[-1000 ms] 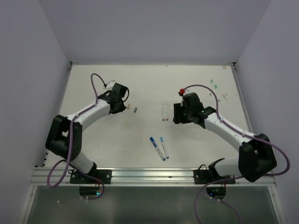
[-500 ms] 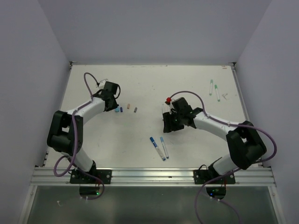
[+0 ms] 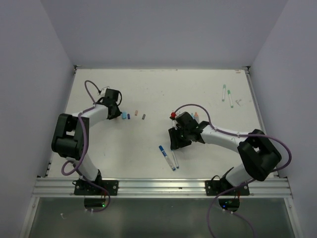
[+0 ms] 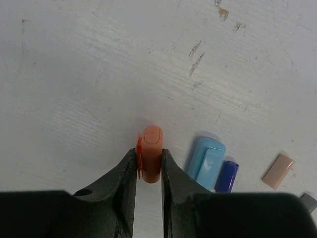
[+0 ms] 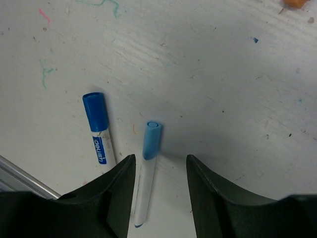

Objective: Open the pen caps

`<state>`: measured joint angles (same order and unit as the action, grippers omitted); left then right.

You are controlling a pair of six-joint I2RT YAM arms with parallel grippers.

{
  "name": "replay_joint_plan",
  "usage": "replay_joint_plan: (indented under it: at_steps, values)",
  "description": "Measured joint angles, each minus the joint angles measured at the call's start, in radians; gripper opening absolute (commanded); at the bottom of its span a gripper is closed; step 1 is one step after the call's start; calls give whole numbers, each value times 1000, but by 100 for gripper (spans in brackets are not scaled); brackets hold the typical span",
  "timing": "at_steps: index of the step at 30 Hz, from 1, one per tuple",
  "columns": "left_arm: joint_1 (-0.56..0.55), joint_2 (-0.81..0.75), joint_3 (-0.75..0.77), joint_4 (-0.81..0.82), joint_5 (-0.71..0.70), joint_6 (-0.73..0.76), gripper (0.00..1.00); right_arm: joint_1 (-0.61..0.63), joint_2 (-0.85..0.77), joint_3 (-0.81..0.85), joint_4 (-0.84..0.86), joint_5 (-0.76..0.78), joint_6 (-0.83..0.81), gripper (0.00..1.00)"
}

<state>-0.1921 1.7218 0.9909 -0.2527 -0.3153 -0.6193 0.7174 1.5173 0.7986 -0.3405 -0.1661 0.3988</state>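
right arm (image 3: pixel 218 134) has swung in to the near middle; right gripper (image 5: pixel 159 166) hangs half open and empty astride the light blue pen (image 5: pixel 143 188). pen axis runs between the jaws, crosswise to their closing line, cap (image 5: pixel 151 140) pointing ahead, so this arm is nearer. left gripper (image 4: pixel 148 161), well apart, is clamped on an orange cap (image 4: pixel 152 141).

One table (image 3: pixel 148 89) carries four pens in plain view: a dark blue-capped pen (image 5: pixel 100 136), a light blue-capped pen (image 5: pixel 145 178), a first green-ended pen (image 3: pixel 224 91) and a second green-ended pen (image 3: pixel 230 98). More pens lie under the right arm. There are five separate pen caps: one orange cap (image 4: pixel 151 153), one light blue cap (image 4: pixel 205 161), one dark blue cap (image 4: pixel 227 176), one tan cap (image 4: pixel 278 171) and one grey cap (image 4: pixel 308 202). Two robot arms: a left arm (image 3: pixel 94 115) and a right arm (image 3: pixel 223 135).
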Motion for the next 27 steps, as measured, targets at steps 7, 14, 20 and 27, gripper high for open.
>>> replay_joint_plan:
  at_steps: [7, 14, 20, 27]
  values:
    - [0, 12, -25, 69, 51, 12, 27, 30, -78, -58, 0, 50, 37, 48]
    - [0, 10, -66, 136, 88, 13, 46, 60, -97, -113, 8, 77, 81, 47]
    - [0, -9, -102, 195, 105, 11, 58, 115, -128, -129, 12, 104, 112, 47]
    - [0, -39, -146, 240, 129, 10, 63, 134, -227, -150, 4, 149, 138, 47]
